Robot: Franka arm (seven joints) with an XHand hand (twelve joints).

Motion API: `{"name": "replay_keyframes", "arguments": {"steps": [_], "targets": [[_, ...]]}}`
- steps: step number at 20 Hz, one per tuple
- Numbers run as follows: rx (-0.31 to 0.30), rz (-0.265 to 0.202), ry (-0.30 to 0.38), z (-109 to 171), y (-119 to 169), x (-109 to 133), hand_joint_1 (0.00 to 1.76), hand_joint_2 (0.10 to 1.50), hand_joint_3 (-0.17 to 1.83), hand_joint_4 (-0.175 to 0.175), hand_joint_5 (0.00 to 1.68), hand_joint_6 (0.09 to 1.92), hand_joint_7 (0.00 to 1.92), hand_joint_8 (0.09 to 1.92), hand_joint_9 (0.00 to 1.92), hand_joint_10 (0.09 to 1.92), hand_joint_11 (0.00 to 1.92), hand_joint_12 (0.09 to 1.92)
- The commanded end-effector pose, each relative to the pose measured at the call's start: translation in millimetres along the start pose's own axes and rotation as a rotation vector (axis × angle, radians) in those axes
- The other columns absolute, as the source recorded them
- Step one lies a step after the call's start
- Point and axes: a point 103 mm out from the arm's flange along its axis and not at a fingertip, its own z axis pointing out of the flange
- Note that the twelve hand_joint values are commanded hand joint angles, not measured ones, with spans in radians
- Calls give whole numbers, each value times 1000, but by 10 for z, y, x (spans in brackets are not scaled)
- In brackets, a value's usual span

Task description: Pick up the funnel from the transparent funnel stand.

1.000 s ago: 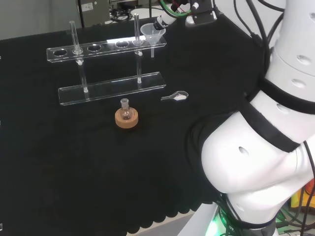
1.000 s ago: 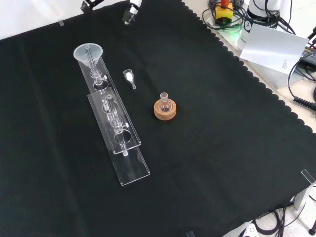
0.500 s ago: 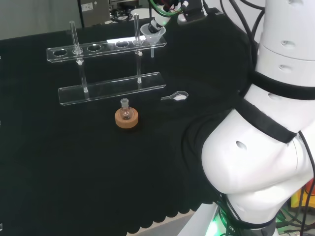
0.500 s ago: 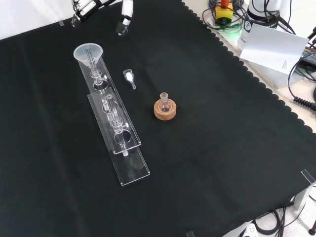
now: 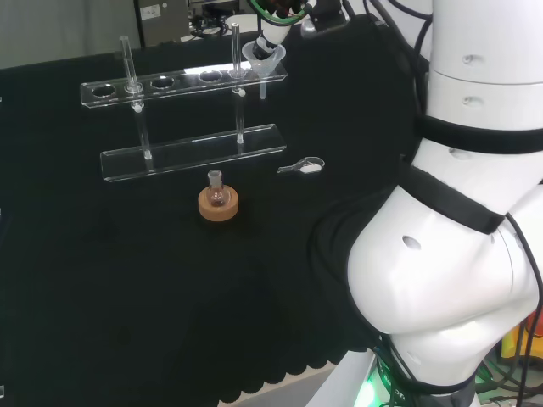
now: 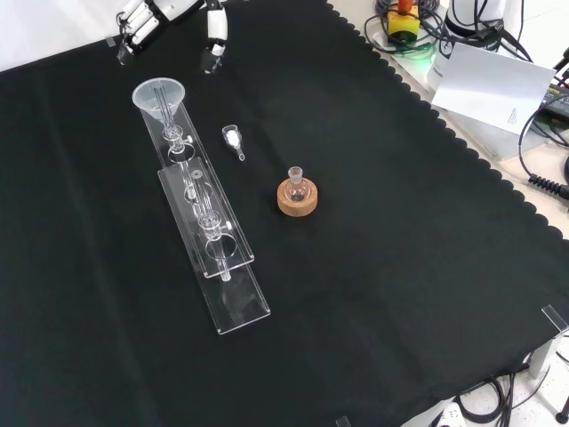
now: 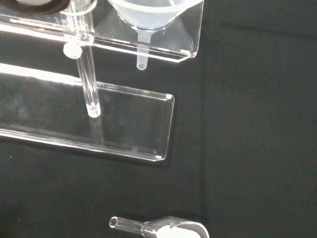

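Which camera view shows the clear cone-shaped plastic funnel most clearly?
The wrist view: the clear cone-shaped plastic funnel is close, its stem through the rack. The front view shows its round rim from above; the head view shows it far away.

No lettering, number or sign can be read on any of the things here.

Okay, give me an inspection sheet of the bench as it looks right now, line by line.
Surface: black cloth over the bench.
Job's things: funnel seated in the end hole of the clear funnel stand, not yet lifted.
Clutter: small flask on a cork ring; a small glass scoop beside the stand.
Hand: hand above the funnel's end of the stand, fingers spread, touching nothing.
Cables: bundles off the cloth's right edge in the front view.
Surroundings: white sheet beyond the cloth.
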Motion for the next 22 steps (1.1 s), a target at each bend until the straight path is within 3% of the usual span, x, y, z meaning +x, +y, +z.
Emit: {"name": "replay_keyframes", "arguments": {"steps": [1,9,22], "targets": [[93,-39,-25,150,199,-12,640,628,491,-10,45,87,0,621,161,832,100,1463],[121,-47,-51,174,422,-16,649,605,493,-19,18,87,0,564,147,843,106,1466],[132,-44,-100,268,523,4,658,581,483,-23,0,87,0,510,130,848,116,1460]]}}
